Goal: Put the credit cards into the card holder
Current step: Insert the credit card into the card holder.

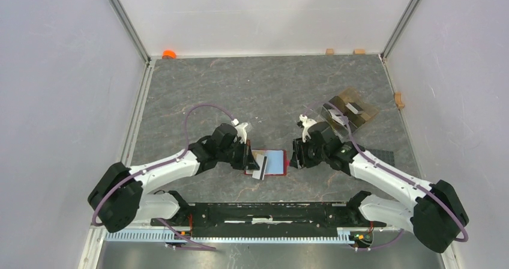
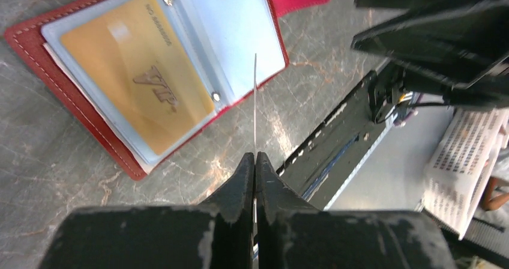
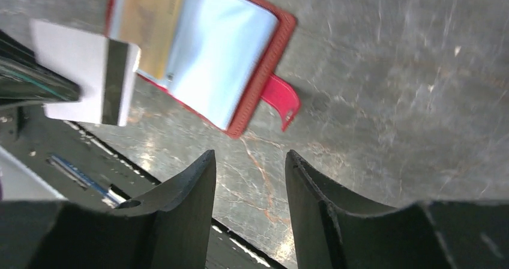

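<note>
Red card holder (image 1: 276,163) open flat on the grey marbled table (image 1: 240,95), close to its near edge, between the two arms. Orange card (image 2: 135,80) tucked in the left clear sleeve; light blue page (image 2: 228,29) beside it. Snap strap (image 3: 282,101) sticking out past the holder's right edge onto bare table. Left end effector (image 2: 256,156) clamped on a white card (image 3: 84,80) with a dark stripe, held upright and edge-on over the holder's near edge. Right end effector (image 3: 249,158) spread apart, empty, hovering over bare table just beside the strap. Wide open table behind the holder; black base rail (image 1: 270,212) close along the near side; brown tray (image 1: 354,110) well apart at far right.
</note>
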Robot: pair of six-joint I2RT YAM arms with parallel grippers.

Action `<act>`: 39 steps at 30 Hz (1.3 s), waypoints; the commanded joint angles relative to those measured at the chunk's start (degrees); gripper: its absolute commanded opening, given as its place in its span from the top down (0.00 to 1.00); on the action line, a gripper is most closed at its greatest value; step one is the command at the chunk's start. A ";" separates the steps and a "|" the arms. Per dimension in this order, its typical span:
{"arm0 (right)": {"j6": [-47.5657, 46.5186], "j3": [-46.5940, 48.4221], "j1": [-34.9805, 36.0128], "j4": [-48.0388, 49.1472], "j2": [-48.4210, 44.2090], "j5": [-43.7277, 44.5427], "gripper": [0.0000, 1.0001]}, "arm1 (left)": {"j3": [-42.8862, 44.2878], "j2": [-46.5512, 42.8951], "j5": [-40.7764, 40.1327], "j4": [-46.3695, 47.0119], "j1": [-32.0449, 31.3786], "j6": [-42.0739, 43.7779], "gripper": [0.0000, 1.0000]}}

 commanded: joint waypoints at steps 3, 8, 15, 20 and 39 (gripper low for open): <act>7.24 -3.95 1.87 7.92 1.67 10.51 0.54 | -1.90 4.03 -0.46 12.42 2.94 -7.47 0.98; 7.25 -3.90 1.88 10.77 3.66 12.50 0.56 | -2.14 6.75 2.37 14.32 5.18 -8.08 0.98; 7.22 -3.29 1.88 12.05 7.48 11.57 0.67 | -1.11 10.02 6.13 14.66 6.91 -7.81 0.98; 7.21 -3.60 1.91 10.83 7.65 12.37 0.72 | -1.45 11.85 8.00 16.51 7.86 -8.30 0.98; 6.30 -2.77 1.95 7.29 9.19 17.41 1.00 | -2.41 20.97 13.73 24.62 9.29 -14.24 0.98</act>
